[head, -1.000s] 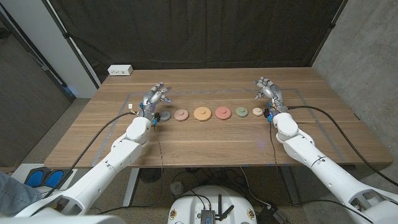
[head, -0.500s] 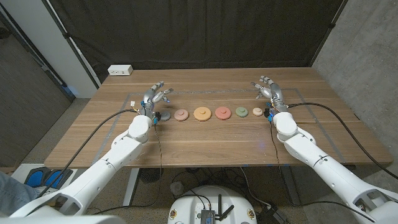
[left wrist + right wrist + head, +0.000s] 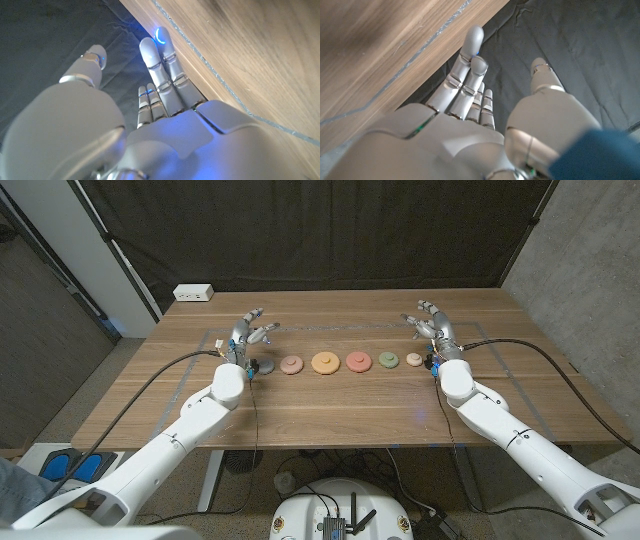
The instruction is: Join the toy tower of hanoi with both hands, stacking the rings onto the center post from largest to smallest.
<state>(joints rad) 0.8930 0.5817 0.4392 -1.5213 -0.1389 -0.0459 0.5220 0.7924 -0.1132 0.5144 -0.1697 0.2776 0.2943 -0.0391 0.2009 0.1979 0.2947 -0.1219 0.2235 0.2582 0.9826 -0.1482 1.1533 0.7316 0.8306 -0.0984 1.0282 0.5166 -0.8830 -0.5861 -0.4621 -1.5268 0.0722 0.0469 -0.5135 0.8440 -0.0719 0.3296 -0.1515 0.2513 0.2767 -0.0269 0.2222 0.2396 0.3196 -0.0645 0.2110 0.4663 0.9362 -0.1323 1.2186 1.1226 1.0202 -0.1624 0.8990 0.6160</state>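
Observation:
Several toy rings lie in a row across the middle of the table: a dark grey piece (image 3: 266, 366), a pink ring (image 3: 291, 365), a large orange ring (image 3: 325, 363), a red ring (image 3: 358, 362), a green ring (image 3: 389, 360) and a small cream ring (image 3: 414, 360). My left hand (image 3: 248, 335) hovers just behind the dark grey piece, fingers spread, holding nothing. My right hand (image 3: 435, 328) hovers behind the cream ring, also spread and holding nothing. In the wrist views the left hand (image 3: 155, 105) and the right hand (image 3: 465, 100) show straight fingers over the table.
A white power strip (image 3: 193, 293) lies at the table's far left corner. A faint taped outline (image 3: 212, 340) marks the wood around the rings. Black curtain hangs behind the table. Cables trail from both wrists across the near half.
Both hands have stayed nearly in place. The rings have not moved.

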